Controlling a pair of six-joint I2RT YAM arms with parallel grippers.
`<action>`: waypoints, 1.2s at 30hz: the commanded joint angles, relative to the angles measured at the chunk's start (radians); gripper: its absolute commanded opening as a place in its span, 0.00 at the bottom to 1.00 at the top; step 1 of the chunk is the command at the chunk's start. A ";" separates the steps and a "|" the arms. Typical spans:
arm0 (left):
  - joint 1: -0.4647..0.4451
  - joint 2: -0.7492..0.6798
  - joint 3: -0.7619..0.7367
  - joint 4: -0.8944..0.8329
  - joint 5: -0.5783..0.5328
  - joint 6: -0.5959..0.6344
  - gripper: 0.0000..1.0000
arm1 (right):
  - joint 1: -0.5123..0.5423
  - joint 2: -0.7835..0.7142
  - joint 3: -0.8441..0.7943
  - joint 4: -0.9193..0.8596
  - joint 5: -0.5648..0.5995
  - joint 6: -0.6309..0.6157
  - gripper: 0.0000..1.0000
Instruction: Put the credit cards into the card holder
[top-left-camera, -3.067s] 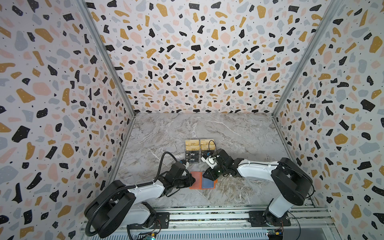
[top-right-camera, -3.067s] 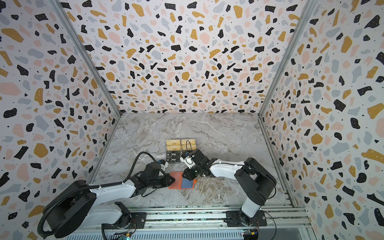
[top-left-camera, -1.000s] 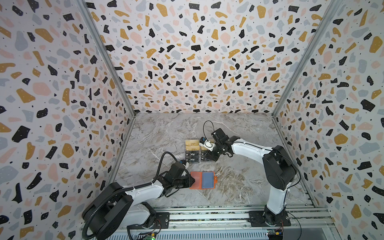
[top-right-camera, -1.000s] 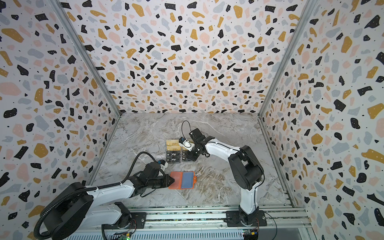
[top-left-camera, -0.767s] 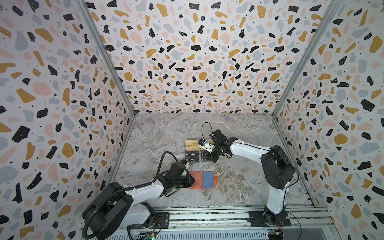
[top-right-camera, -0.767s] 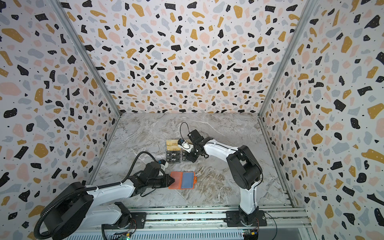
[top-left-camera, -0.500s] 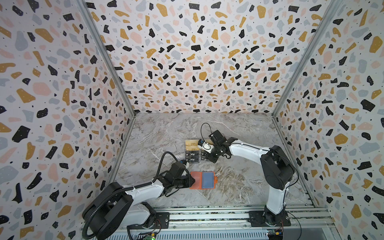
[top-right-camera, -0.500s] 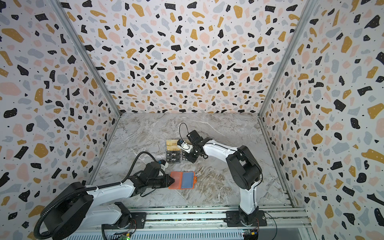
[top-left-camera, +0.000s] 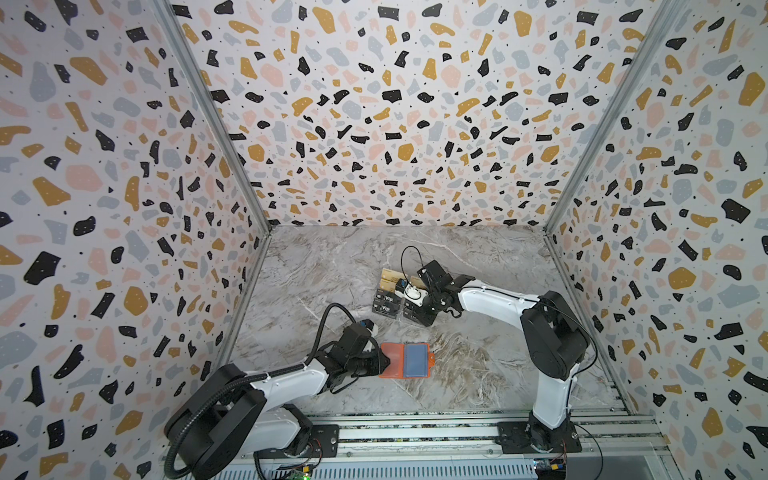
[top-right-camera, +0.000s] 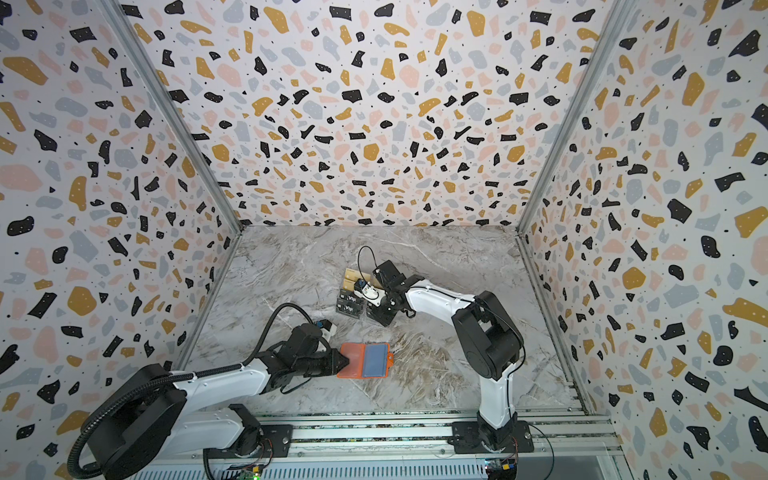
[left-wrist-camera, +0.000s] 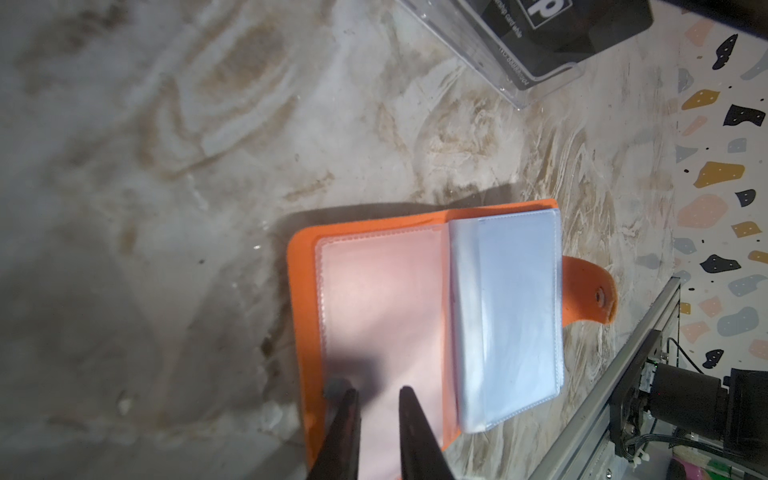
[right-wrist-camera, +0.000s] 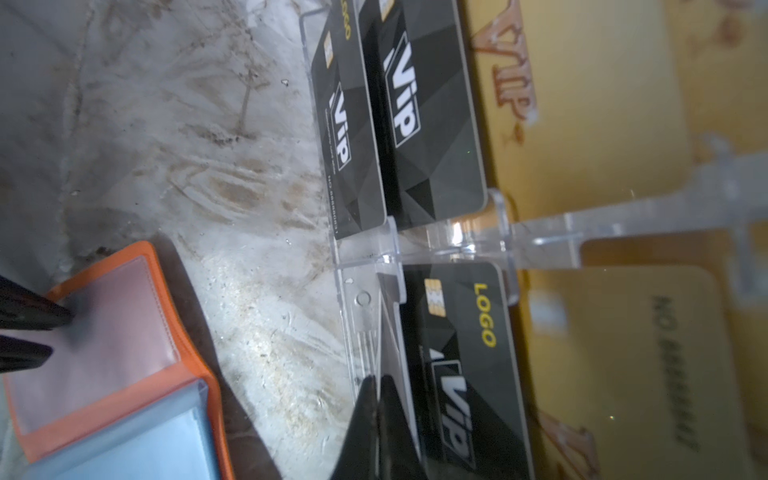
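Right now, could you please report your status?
Left gripper open, pressing on the open card holder. Right gripper shut at the clear stand, among the credit cards. Nothing between stand and holder.

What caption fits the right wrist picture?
Right gripper shut by a black card in the clear stand; holder lies open.

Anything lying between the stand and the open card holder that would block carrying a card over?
Nothing visible: only bare marble table lies between the clear stand and the card holder. The left gripper rests on its pinkish page, clear of the blue sleeves.
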 joint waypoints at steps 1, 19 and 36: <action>-0.003 0.000 0.011 -0.030 -0.006 0.010 0.21 | 0.010 -0.064 0.026 -0.010 0.013 -0.018 0.00; -0.009 -0.003 0.004 -0.034 -0.043 -0.013 0.21 | 0.003 -0.327 -0.131 0.211 -0.241 0.373 0.00; -0.013 -0.018 0.000 -0.048 -0.045 -0.002 0.21 | 0.098 -0.463 -0.675 0.707 -0.218 1.240 0.00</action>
